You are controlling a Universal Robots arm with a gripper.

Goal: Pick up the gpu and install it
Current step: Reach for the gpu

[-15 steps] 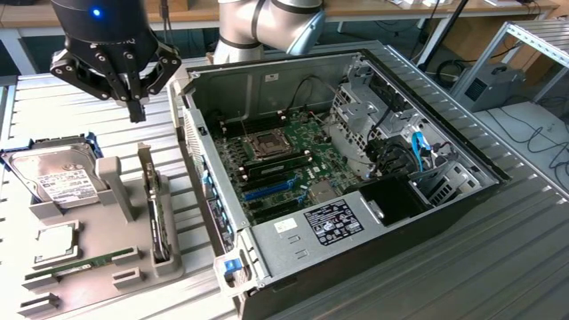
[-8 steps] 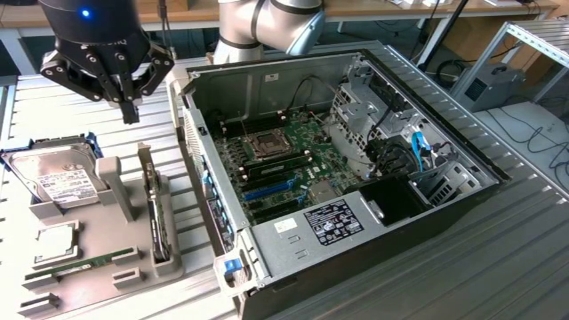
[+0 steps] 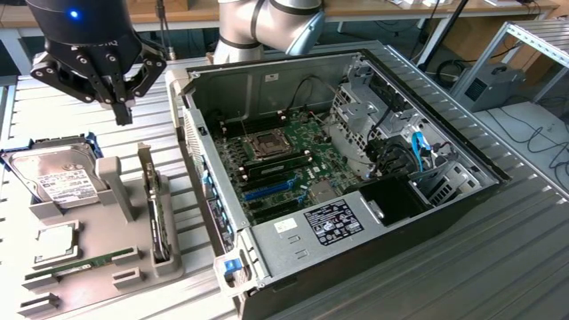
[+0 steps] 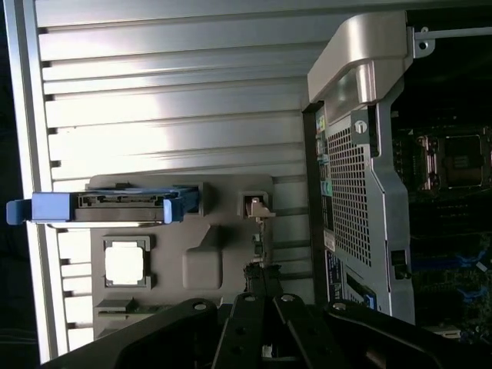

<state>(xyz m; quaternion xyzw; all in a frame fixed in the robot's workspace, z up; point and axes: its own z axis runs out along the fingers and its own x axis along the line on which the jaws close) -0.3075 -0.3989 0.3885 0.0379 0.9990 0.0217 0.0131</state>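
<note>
The gpu [image 3: 157, 215] is a thin black card with a silvery metal end. It stands on edge in the grey holder [image 3: 114, 230] at the exterior view's left, beside the open computer case [image 3: 356, 200]. My gripper [image 3: 122, 115] hangs in the air above the table just beyond the card's far end, fingers shut with nothing between them. In the wrist view the card [image 4: 257, 231] shows edge-on just ahead of my shut gripper [image 4: 262, 283]. The motherboard [image 3: 284, 157] lies exposed inside the case, with blue slots [image 3: 266, 191] near its front.
The holder also carries a silver hard drive in a blue frame [image 3: 55, 177], a square processor chip [image 3: 57, 244] and a green RAM stick [image 3: 80, 264]. The case wall [image 4: 361, 192] stands close beside the holder. Ribbed metal tabletop [image 3: 498, 253] surrounds everything.
</note>
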